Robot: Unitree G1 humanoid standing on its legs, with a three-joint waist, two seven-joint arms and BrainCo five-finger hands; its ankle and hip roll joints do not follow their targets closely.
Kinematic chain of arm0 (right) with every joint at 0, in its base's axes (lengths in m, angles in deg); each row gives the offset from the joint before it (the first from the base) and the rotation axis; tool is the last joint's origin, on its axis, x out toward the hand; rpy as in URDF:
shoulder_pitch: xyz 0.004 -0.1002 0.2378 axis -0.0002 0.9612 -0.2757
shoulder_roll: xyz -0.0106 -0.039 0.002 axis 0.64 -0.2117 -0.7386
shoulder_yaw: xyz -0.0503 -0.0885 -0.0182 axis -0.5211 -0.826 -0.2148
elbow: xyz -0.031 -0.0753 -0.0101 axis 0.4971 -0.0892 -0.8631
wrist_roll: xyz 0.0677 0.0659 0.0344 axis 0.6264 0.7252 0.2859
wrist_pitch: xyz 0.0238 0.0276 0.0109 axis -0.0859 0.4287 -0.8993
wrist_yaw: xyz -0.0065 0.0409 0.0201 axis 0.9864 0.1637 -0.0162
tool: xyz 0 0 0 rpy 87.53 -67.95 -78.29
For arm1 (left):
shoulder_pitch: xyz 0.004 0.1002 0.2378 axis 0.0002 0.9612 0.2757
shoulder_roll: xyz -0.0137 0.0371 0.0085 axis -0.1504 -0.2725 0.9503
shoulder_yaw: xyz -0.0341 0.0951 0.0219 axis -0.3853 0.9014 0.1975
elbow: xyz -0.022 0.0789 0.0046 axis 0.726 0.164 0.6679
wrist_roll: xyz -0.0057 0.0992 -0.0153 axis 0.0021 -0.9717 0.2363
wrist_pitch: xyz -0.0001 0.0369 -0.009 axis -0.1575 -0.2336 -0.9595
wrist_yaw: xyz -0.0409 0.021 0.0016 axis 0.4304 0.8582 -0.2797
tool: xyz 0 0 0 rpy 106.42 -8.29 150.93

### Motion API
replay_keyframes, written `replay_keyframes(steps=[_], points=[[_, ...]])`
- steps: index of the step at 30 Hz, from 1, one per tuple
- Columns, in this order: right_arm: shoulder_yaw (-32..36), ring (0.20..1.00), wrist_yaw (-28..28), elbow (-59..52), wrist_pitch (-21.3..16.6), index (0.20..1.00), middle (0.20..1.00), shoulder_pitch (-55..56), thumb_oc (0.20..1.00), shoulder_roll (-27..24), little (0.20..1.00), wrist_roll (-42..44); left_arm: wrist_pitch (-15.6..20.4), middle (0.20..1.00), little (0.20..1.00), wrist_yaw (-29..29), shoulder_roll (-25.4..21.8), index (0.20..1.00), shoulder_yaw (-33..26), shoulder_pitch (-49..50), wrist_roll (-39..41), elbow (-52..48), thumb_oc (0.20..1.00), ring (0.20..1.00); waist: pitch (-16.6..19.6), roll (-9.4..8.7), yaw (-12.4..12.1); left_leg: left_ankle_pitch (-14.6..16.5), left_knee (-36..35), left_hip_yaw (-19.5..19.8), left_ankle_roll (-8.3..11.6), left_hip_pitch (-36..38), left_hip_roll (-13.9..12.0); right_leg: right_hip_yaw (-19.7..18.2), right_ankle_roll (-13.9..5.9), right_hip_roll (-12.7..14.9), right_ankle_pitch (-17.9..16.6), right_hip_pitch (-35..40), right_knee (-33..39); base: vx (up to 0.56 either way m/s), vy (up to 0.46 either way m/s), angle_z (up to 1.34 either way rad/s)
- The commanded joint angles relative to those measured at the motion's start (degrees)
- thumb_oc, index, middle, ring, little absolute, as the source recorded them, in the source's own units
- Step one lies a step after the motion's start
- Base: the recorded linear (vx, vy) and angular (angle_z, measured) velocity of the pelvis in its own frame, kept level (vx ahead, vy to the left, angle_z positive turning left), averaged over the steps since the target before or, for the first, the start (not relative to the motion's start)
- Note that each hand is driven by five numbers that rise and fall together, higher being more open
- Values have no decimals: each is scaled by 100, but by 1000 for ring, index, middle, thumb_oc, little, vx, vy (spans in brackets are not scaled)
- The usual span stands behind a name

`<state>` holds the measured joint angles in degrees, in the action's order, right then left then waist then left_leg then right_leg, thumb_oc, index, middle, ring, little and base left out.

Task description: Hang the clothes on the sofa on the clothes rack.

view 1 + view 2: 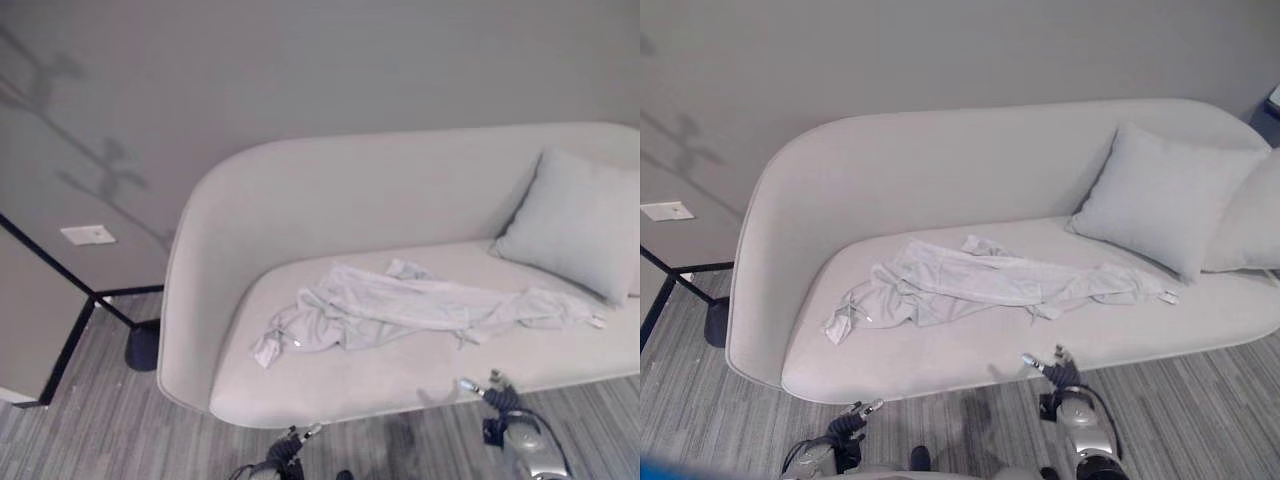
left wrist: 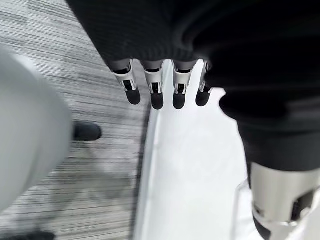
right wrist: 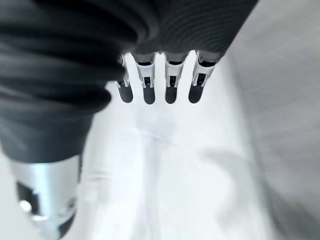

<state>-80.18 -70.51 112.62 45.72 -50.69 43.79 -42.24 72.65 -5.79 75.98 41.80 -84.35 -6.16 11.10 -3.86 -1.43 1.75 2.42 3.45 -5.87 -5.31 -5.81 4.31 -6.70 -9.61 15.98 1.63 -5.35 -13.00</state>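
Lounge or living-room corner, staged feel. Curved pale upholstered sofa (image 1: pixel 940 180) against a plain grey wall (image 1: pixel 940 50), two matching cushions (image 1: pixel 1160 200) at one end. Grey striped carpet (image 1: pixel 1200 400). Crumpled light garment (image 1: pixel 970 285) on the seat. Black metal frame (image 1: pixel 60 300) beside the sofa.

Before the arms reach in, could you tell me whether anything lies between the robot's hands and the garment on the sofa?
Nothing visible does. The light garment lies spread on the sofa seat, with bare cushion between it and the front edge. The left hand and right hand hover open at that edge. The pillow sits off to the side.
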Motion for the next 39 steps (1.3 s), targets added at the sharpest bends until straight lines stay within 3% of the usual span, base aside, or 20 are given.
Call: replay_keyframes(steps=[1,2,3,5,7,10,14,17,24,28,33,39], points=[[167,1000,402,-286,-136,1000,1000,-24,1000,-602,1000,-983,-13,1000,1000,-8,64,1000,-201,43,-74,49,1000,1000,-10,-35,213,504,340,535,277,-212,-511,-239,218,-682,-93,-70,686,88,97,5],[107,1000,436,-564,-190,1000,1000,-74,1000,-677,1000,-1104,-42,1000,1000,-55,98,1000,-154,-11,-155,95,1000,1000,-113,-79,285,480,220,660,240,-87,-348,-581,184,-1107,-81,-306,754,88,99,5],[106,1000,437,-562,-190,1000,1000,-79,1000,-679,1000,-1105,-41,1000,1000,-56,101,1000,-158,-17,-156,98,1000,1000,-137,-75,277,488,207,653,240,-53,-354,-589,186,-1117,-64,-292,731,66,65,15],[-270,1000,13,-891,-397,1000,1000,-166,1000,-727,1000,-1067,-9,1000,1000,-128,93,1000,0,-71,-362,103,1000,1000,-320,-140,334,436,112,969,216,57,-111,-1047,200,-1557,-217,-465,879,71,29,35],[-446,1000,-106,-885,-462,1000,1000,-211,1000,-780,1000,-1152,0,1000,1000,-175,90,1000,81,-79,-433,90,1000,1000,-367,-137,332,401,74,1126,214,71,-25,-1200,232,-1645,-238,-492,877,42,11,53],[-998,1000,-138,-704,-540,1000,1000,-539,1000,-988,1000,-1765,119,1000,1000,-209,43,1000,149,-15,-521,-121,1000,1000,-433,-101,245,361,134,1343,244,-54,87,-1132,303,-1593,-274,-447,969,19,-63,90],[-1846,1000,18,-487,-647,1000,1000,-1313,1000,-1116,1000,-2481,194,1000,1000,-171,-93,1000,210,158,-472,-380,1000,1000,-415,38,-9,131,-58,1614,314,-320,44,-821,408,-1556,-223,-636,1039,3,-86,49],[-2147,1000,225,-301,-667,1000,1000,-1615,1000,-1115,1000,-2767,240,1000,1000,-101,-114,1000,251,124,-504,-318,1000,1000,-442,90,-64,51,-124,1736,352,-425,31,-660,446,-1538,-146,-756,964,2,-79,39],[-3158,1000,943,595,-327,1000,1000,-2825,1000,-1007,1000,-3922,405,1000,1000,121,-94,1000,457,-21,-126,-358,1000,1000,-640,205,-341,-139,-273,2004,475,-732,-29,-276,525,-1535,-22,-1024,860,11,-85,25],[-3462,1000,1590,1476,-86,1000,1000,-3297,1000,-583,1000,-4112,507,1000,1000,353,-65,1000,561,-259,168,-457,1000,1000,-705,238,-445,-222,-352,2180,541,-816,-68,-92,545,-1526,23,-1046,910,24,-89,28],[-3505,1000,2604,2917,322,1000,1000,-3754,1000,352,1000,-3735,858,1000,1000,860,-225,1000,818,-538,491,-1228,1000,1000,-810,272,-795,-339,-389,2554,637,-1014,-46,215,546,-1501,83,-1097,948,8,-73,50],[-3537,1000,3102,3824,617,1000,1000,-4370,1000,379,1000,-3492,1005,1000,1000,938,-552,1000,1421,-557,194,-2247,1000,1000,-992,416,-1163,-407,-294,2840,673,-1378,78,356,538,-1435,107,-1349,904,-15,-10,25]])
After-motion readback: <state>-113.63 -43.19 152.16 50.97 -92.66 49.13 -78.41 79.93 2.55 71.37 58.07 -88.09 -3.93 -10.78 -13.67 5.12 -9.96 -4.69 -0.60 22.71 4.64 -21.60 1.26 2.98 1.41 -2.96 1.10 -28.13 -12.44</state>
